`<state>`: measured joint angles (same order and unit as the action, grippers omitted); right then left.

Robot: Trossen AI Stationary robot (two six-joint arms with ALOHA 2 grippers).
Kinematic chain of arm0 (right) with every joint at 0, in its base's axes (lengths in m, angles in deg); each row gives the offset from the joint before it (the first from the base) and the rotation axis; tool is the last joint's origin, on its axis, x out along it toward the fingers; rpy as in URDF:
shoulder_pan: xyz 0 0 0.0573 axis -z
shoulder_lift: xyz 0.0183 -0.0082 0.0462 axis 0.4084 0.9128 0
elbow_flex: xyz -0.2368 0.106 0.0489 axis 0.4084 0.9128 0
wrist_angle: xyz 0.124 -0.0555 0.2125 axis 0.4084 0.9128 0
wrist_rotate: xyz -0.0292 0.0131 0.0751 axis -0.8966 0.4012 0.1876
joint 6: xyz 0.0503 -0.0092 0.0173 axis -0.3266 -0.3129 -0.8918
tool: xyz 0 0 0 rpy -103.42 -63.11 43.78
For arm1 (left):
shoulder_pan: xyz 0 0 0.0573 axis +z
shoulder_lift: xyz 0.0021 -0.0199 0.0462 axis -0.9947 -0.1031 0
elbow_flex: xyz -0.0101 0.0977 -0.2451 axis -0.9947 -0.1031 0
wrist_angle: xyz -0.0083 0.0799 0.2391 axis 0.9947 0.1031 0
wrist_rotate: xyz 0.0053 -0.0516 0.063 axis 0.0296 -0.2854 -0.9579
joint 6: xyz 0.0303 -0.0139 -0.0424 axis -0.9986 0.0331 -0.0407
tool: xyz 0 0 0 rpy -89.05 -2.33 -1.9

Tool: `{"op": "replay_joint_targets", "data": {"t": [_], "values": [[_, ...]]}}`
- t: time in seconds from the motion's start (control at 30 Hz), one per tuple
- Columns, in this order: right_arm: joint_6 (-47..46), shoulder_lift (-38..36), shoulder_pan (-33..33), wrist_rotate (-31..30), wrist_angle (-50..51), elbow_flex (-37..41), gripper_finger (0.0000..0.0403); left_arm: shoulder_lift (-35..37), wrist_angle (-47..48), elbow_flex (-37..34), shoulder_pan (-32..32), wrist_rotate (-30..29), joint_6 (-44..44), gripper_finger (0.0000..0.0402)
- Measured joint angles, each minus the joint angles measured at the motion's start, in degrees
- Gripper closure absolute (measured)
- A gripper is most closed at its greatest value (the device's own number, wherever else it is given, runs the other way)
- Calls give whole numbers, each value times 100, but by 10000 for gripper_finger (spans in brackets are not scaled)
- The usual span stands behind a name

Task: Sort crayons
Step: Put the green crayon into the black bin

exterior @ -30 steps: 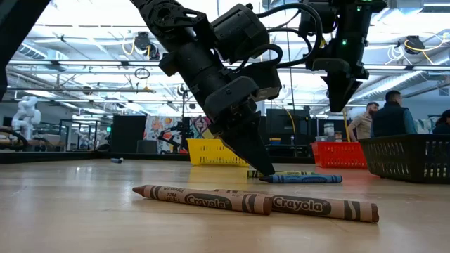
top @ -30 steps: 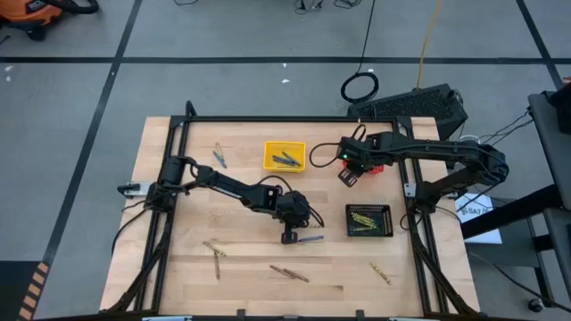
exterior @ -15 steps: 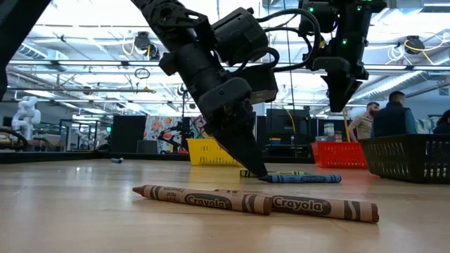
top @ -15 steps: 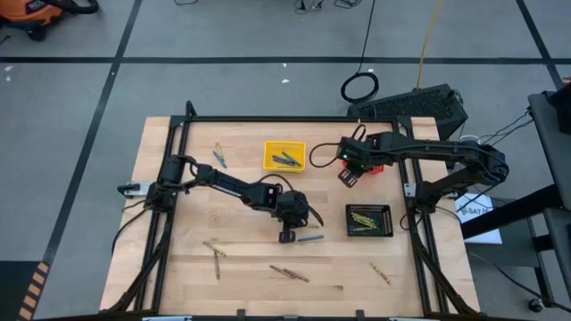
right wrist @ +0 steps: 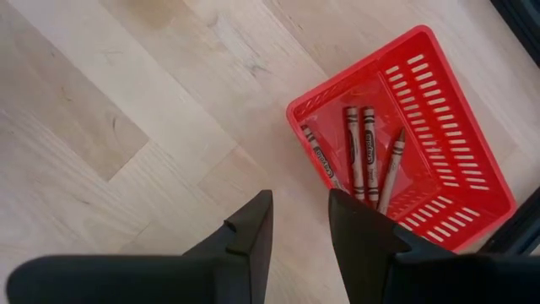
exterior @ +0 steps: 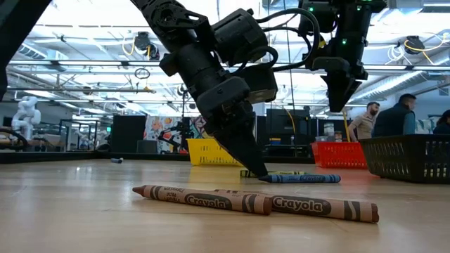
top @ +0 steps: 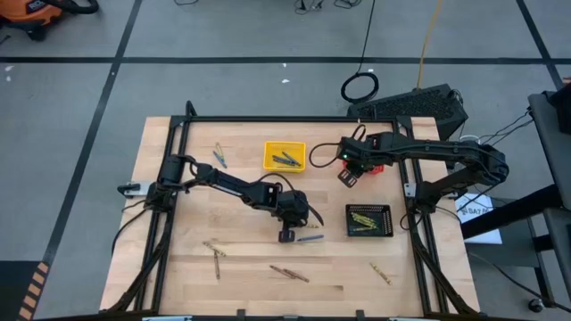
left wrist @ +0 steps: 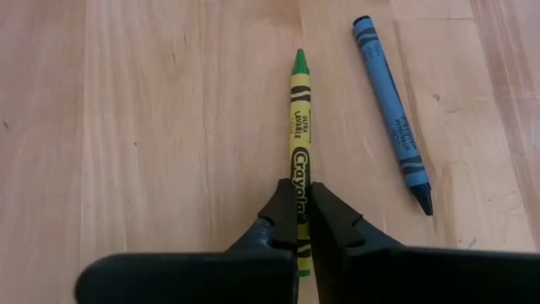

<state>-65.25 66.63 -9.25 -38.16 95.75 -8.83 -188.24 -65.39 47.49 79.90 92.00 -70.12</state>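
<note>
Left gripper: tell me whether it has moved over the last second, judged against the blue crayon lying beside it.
Yes, slightly. In the low view the left gripper has edged leftward, away from the blue crayon, which lies where it was. It is shut on the green crayon.

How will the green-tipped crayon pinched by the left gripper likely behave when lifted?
The green-tipped crayon looks stiff and light. The left gripper pinches it near its middle, but it may still pivot. Being round, it would probably roll if dropped.
</note>
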Motion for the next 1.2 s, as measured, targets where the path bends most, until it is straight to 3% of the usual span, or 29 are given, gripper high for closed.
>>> {"op": "replay_joint_targets", "data": {"t": [0.7,0.83,1.2], "values": [[102,0,2,-17,-22,0,298,284,640,362,-76,298,-175,401],[107,0,2,-32,-227,2,298,580,891,372,-76,-92,-328,401],[588,-28,-224,12,-549,2,298,1516,1227,267,-90,-441,-440,401]]}}
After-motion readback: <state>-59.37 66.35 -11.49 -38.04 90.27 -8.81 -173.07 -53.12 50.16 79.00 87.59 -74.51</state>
